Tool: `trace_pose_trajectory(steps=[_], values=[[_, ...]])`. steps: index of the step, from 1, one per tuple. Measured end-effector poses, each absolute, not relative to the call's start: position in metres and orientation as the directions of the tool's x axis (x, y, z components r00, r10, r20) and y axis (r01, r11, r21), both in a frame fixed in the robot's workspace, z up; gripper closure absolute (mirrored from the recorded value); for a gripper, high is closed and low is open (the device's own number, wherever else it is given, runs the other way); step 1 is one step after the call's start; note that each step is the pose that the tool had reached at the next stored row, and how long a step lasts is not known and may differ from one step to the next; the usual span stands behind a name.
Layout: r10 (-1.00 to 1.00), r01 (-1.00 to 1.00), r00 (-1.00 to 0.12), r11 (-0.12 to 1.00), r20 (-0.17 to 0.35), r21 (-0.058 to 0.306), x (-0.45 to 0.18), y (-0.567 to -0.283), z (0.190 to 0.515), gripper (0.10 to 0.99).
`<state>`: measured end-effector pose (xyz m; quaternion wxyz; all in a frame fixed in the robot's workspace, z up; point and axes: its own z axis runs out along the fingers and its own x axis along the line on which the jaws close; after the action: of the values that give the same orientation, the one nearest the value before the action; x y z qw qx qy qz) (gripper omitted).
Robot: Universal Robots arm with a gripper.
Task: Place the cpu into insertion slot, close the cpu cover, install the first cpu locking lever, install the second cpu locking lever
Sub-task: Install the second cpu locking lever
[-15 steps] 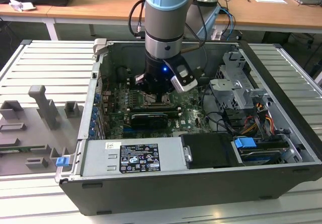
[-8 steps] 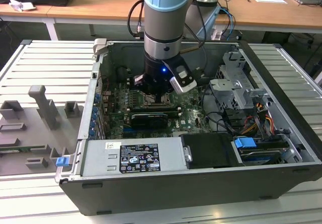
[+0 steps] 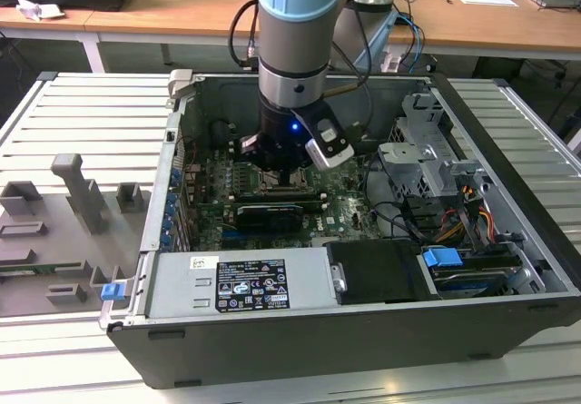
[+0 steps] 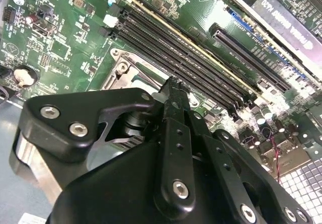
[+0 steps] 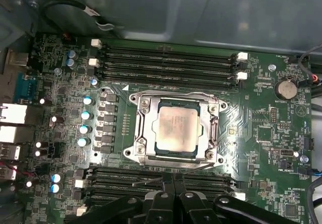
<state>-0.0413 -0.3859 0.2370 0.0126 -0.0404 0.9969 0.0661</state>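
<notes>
The cpu (image 5: 175,128) is seated in the insertion slot (image 5: 146,114), and the cpu cover (image 5: 211,128) is seen lying down around it, framing the chip. The gripper (image 5: 173,191) is held just beside the slot, fingers pressed together, holding nothing, probably for lever work.

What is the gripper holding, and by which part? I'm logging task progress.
Nothing: the gripper is shut and empty beside the insertion slot; the cpu lies there under the cpu cover.

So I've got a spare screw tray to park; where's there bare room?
The ribbed table at the exterior view's left, beyond the grey fixtures, and the strip right of the computer case are bare. Around the end effector and the cpu, it's crowded.
</notes>
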Motion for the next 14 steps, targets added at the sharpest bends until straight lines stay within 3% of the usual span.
trace_pose_trajectory(steps=[14], values=[[-0.079,-0.082,-0.996,0.986,-0.031,0.142,-0.062,-0.386,0.222,0.980]])
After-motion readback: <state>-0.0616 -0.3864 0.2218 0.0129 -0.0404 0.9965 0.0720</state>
